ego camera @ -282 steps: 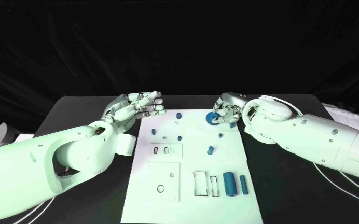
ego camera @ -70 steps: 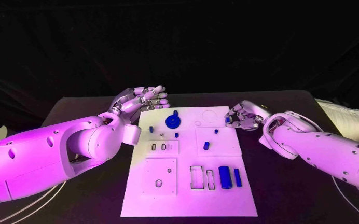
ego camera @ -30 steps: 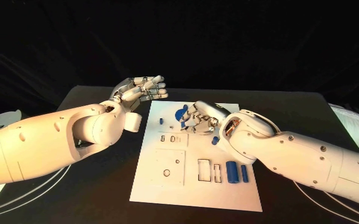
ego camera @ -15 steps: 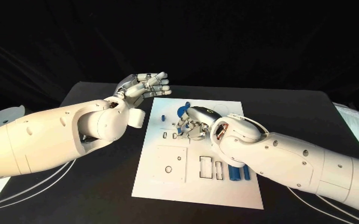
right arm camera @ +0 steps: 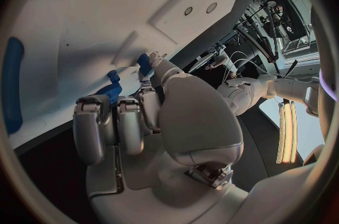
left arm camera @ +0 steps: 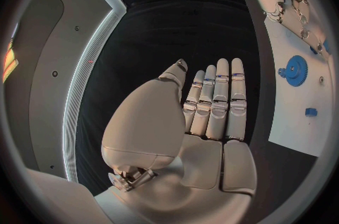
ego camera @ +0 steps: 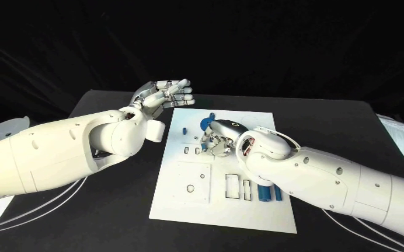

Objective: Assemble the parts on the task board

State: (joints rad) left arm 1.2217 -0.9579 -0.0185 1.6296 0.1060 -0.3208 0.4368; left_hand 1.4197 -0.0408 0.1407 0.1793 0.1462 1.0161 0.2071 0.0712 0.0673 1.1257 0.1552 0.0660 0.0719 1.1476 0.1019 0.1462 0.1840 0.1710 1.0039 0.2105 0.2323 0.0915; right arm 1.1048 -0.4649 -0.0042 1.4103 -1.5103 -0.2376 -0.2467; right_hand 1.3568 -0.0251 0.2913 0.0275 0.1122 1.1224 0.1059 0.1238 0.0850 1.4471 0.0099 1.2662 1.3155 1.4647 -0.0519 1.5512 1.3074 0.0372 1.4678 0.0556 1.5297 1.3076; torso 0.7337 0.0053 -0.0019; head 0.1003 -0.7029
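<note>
Crossed over from the task board's (ego camera: 220, 205) right edge to its far-left part — right hand (ego camera: 218, 142) now low among the small blue parts (ego camera: 183, 136), fingers curled; grip on one impossible to confirm. Gear (ego camera: 205, 125) just beyond. Left hand (ego camera: 165, 94) raised off the far-left corner, fingers apart, empty — pickup likely underway.

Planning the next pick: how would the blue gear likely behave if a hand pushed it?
The blue gear looks like a flat toothed disc lying on the white board, so it would probably slide, not roll. It seems small, stiff plastic, likely light.
</note>
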